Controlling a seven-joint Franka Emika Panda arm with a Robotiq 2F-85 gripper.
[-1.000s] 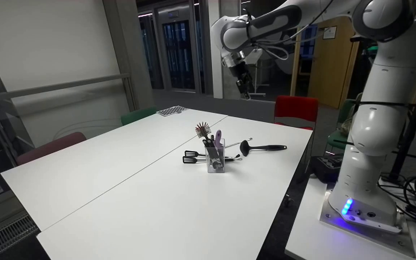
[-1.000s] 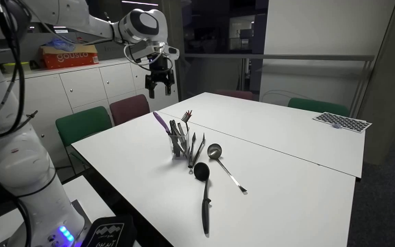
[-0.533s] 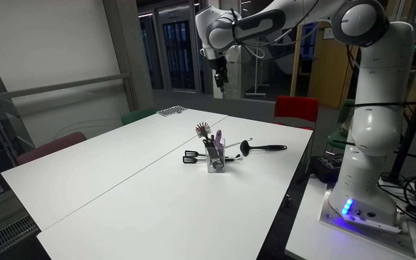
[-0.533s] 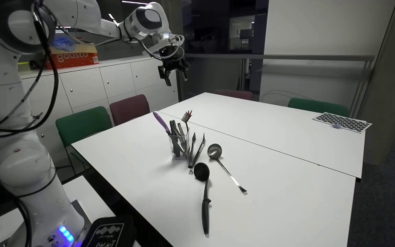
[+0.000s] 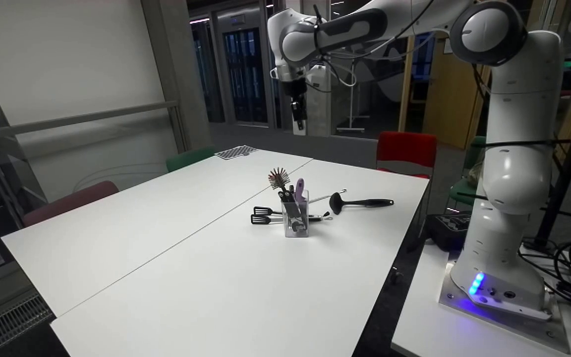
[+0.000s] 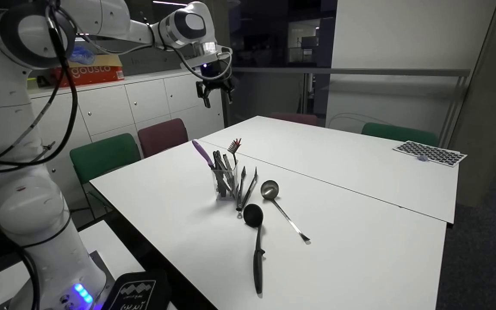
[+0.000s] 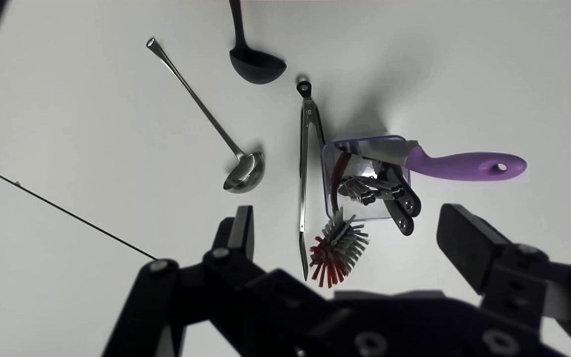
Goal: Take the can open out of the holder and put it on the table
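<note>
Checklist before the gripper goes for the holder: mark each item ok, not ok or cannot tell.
1. Gripper open and holding nothing: ok.
2. Holder upright on the table: ok.
3. Can opener identified: cannot tell; the paired black handles might be it.
4. Gripper at grasping height: not ok; both exterior views show it well above holder level.
5. Room around those handles: likely not ok; purple handle and brush head flank them.
6. Holder apart from the tongs: cannot tell; they lie right beside it.
</note>
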